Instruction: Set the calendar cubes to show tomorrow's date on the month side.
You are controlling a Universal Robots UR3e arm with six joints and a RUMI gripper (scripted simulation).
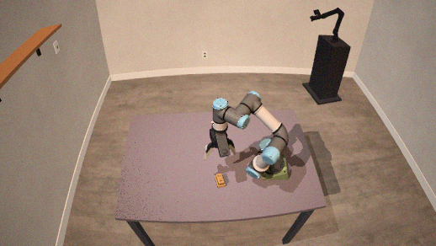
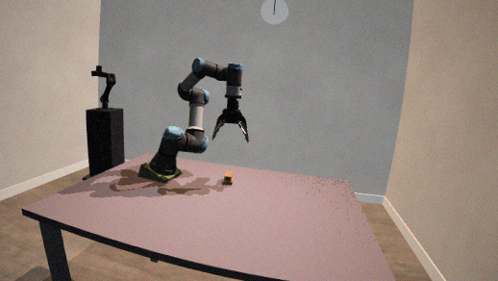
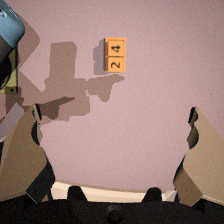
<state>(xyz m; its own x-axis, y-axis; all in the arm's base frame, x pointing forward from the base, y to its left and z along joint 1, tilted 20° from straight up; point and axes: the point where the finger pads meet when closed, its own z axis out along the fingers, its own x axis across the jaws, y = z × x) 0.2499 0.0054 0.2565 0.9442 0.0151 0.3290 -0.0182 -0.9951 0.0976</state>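
Open fingers hung above the surface, apart from the calendar

The fingers [image 1: 220, 155] [image 2: 231, 140] stood spread as wide as they went, with nothing between them. They pointed downward and hung well above the level of the calendar [image 1: 220, 180] [image 2: 228, 178] [image 3: 115, 55], touching no part of it. In the wrist view, the calendar lay beyond the fingertips, between their two lines.

The calendar rested on the surface [image 1: 168, 168] [image 2: 192, 217] [image 3: 160, 75]. Its two cubes sat side by side, showing a 2 and a 4 on their upward faces; in the wrist view, both digits lay turned on their sides. The month's name was too small to read, and the tray's details were unclear.

The arm [image 1: 268, 119] [image 2: 196, 115] [image 3: 10, 30] reached over from its green base [image 1: 284, 173] [image 2: 144, 172] [image 3: 13, 89], which stood to the right of the calendar in the top view. Shadows fell between the calendar and the base. Farther from the calendar, beyond the surface, a black pedestal [image 1: 328, 63] [image 2: 106, 140] stood on the floor near the wall.
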